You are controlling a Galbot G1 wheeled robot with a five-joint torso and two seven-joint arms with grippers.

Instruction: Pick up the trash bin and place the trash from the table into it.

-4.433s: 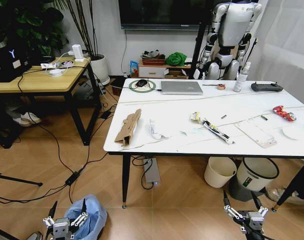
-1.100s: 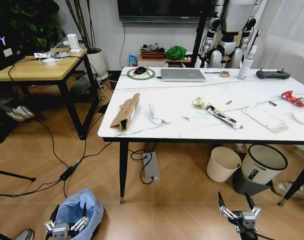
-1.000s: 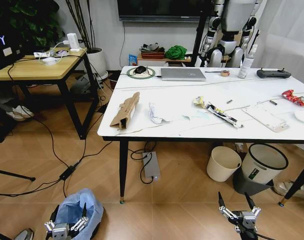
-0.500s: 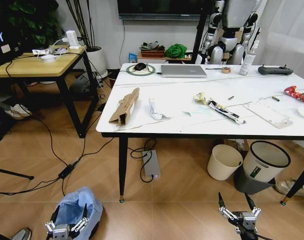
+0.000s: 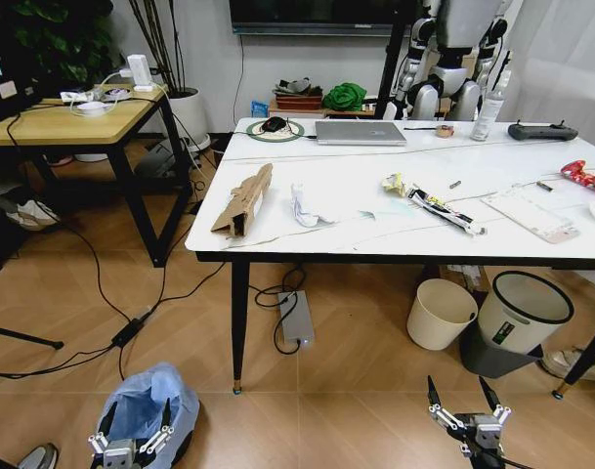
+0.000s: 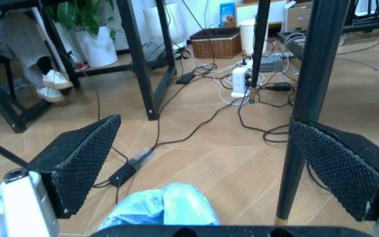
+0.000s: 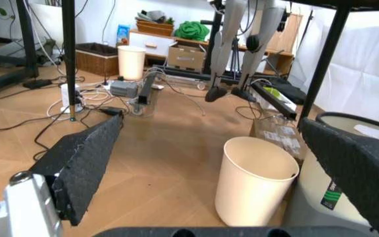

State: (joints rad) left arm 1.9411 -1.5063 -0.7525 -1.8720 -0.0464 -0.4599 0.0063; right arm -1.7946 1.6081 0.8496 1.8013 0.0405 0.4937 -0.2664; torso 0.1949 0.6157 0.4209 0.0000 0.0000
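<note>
The trash bin [image 5: 146, 403] with its puffy light-blue bag stands on the floor at the lower left. My left gripper [image 5: 136, 416] hangs open at its near side, and the bag [image 6: 166, 203] shows low between the fingers [image 6: 77, 158]. My right gripper [image 5: 460, 393] is open near the floor at the lower right, holding nothing. On the white marble table [image 5: 346, 220] lies the trash: a torn cardboard strip [image 5: 243, 200], crumpled white paper [image 5: 302, 207], a colourful wrapper [image 5: 436, 208], a flat white packet [image 5: 531, 215] and a crushed red can [image 5: 582, 176].
A cream round bin [image 5: 442, 313] [image 7: 252, 180] and a white bin with a black rim [image 5: 520, 322] [image 7: 347, 118], set in a grey bin, stand under the table's right side. A black table leg [image 6: 305, 98] rises close ahead of the left gripper. Cables and a power strip [image 5: 297, 330] lie on the floor; a wooden desk [image 5: 72, 117] stands left.
The whole head view has shifted, so the camera moved: the table now sits slightly higher and larger in the picture. Both grippers and the blue-bagged bin keep their places.
</note>
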